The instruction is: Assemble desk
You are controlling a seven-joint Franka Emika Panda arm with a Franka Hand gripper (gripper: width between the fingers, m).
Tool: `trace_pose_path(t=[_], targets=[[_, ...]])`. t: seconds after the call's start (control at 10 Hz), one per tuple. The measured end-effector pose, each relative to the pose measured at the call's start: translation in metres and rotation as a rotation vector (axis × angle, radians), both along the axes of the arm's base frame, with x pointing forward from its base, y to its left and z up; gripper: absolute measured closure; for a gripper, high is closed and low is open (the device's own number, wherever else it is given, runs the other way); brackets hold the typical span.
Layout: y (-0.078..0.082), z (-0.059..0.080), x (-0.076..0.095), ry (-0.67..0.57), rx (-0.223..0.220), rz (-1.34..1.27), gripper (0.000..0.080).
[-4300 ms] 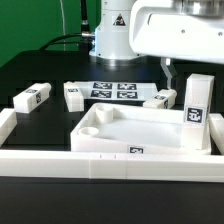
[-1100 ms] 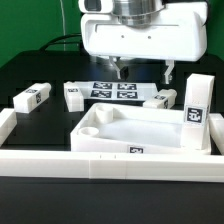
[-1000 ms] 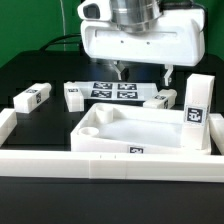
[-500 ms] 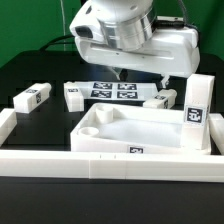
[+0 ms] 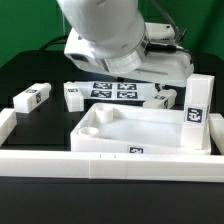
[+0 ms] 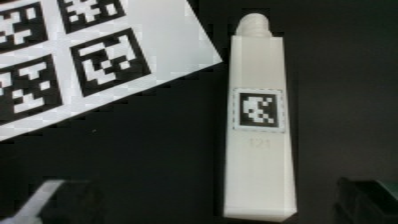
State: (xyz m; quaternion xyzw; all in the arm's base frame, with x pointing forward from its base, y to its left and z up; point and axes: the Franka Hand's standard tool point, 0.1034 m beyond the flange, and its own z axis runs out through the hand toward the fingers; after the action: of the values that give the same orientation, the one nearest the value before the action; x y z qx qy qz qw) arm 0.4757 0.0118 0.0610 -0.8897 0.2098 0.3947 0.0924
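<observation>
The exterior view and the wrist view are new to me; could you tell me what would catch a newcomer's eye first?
The bulky white arm fills the upper middle of the exterior view, leaning over the marker board. In front of it lies the rimmed white tabletop, with one upright leg at the exterior view's right. In the wrist view, the open gripper hangs over a lying leg beside the marker board.

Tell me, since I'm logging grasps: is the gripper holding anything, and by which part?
Nothing is held: the gripper hangs open over a lying leg, not touching it.
</observation>
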Motion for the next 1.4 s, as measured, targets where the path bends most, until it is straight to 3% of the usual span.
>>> trace_pose_path(t=[0.3, 0.5, 0.8, 1.0, 1.2, 1.4], targets=[[0.013, -0.002, 0.002, -0.019, 0.006, 0.024, 0.015], [0.03, -0.003, 0.002, -0.007, -0.027, 0.01, 0.015], [0.028, -0.005, -0.006, 0.047, -0.008, 0.016, 0.015], [0.029, -0.015, -0.01, 0.099, 0.004, 0.024, 0.015], [0.034, -0.02, -0.008, 0.079, -0.005, 0.031, 0.015], [0.038, -0.034, -0.013, 0.066, -0.01, 0.041, 0.015]])
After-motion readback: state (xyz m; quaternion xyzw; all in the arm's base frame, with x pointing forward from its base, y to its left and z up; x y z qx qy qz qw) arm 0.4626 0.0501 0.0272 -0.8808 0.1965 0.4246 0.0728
